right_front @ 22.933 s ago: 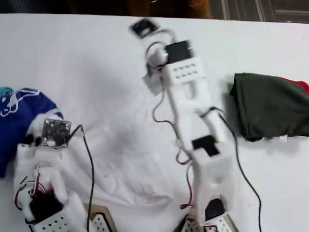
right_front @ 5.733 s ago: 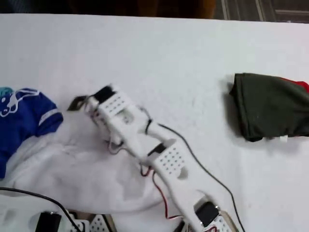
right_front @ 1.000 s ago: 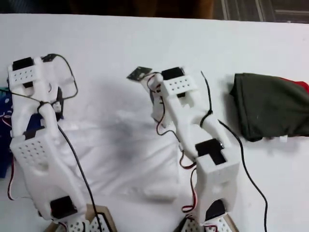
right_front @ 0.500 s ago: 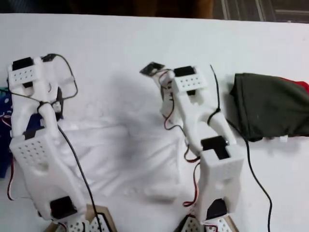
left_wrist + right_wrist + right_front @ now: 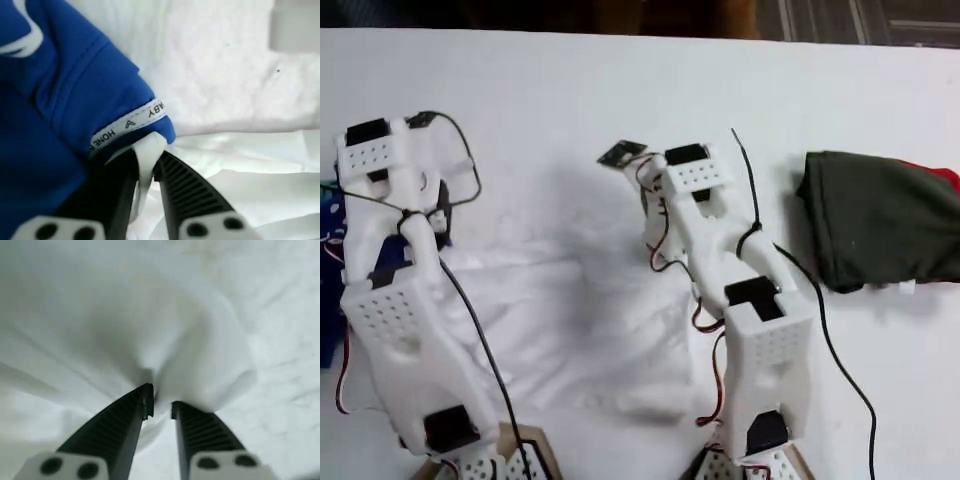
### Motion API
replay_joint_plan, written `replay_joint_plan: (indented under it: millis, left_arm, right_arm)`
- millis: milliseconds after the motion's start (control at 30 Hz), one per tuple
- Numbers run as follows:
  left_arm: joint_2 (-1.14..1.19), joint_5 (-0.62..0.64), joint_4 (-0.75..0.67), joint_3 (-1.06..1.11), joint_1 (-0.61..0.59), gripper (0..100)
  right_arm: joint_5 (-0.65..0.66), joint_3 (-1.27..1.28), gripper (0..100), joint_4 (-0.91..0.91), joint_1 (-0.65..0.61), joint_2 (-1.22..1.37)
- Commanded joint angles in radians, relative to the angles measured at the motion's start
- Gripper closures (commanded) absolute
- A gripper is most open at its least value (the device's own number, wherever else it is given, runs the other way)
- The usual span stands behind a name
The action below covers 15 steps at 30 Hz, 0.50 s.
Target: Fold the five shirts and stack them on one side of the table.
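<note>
Your left hand (image 5: 146, 161) is clenched on a pinched fold of the crumpled white cloth shirt (image 5: 580, 310), just beside the hem of the blue cloth shirt (image 5: 45, 100). Your right hand (image 5: 161, 407) grips the same shirt at its far edge, with cloth bunched at the tips. It lies on the white table (image 5: 570, 80) between both arms, apart from the folded dark green shirt (image 5: 875, 215).

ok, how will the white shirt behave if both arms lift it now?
Likely floppy: the white shirt lies wrinkled and bunches into a peak at the right hand. Probably light: a thin fold sits pinched in the left hand. It may drag the blue shirt, which lies against it.
</note>
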Motion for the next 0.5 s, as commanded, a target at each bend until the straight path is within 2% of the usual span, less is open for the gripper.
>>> replay_joint_plan:
  millis: [0,200,467]
  left_arm:
    - [-0.017,-0.002,0.008,-0.042,0.009,97]
    - [-0.017,-0.002,0.009,-0.044,0.009,97]
    - [-0.017,-0.002,0.009,-0.044,0.006,97]
  right_arm:
    - [-0.008,-0.025,98.0,-0.007,-0.007,-0.012]
    - [-0.008,-0.097,98.1,0.019,0.025,-0.013]
    - [-0.003,-0.341,98.1,0.171,0.09,-0.002]
